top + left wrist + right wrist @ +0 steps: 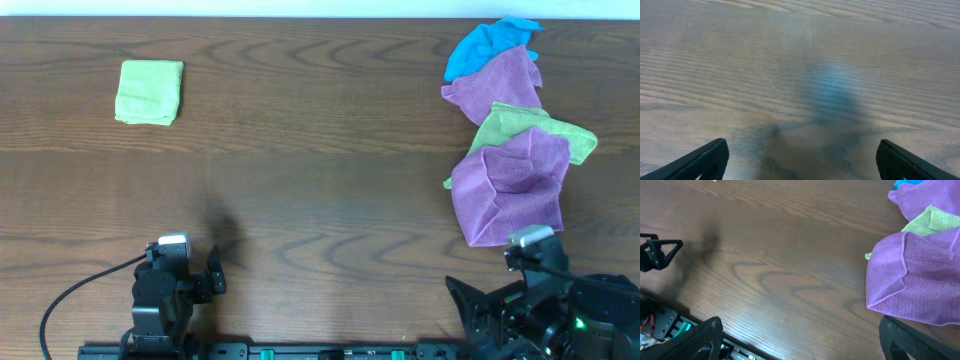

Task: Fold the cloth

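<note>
Cloth (150, 92) sits folded at the far left of the table (320, 150), well apart from both arms. We see the left gripper (802, 160) and the right gripper (800, 340) spread wide, holding nothing. Purple cloths (510, 185) are heaped on the right.

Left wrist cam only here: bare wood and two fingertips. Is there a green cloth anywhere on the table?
Observer: Yes. A folded lime-green cloth lies flat at the far left of the table, well away from the left gripper.
Operator: Anything else out there?
Observer: A pile at the far right: a blue cloth, an upper purple cloth, a second lime-green cloth, and a lower purple cloth lying partly over it.
Operator: Right arm holding any of that?
Observer: No. The right gripper is open with nothing between its fingers. The lower purple cloth lies just ahead of it.
</note>
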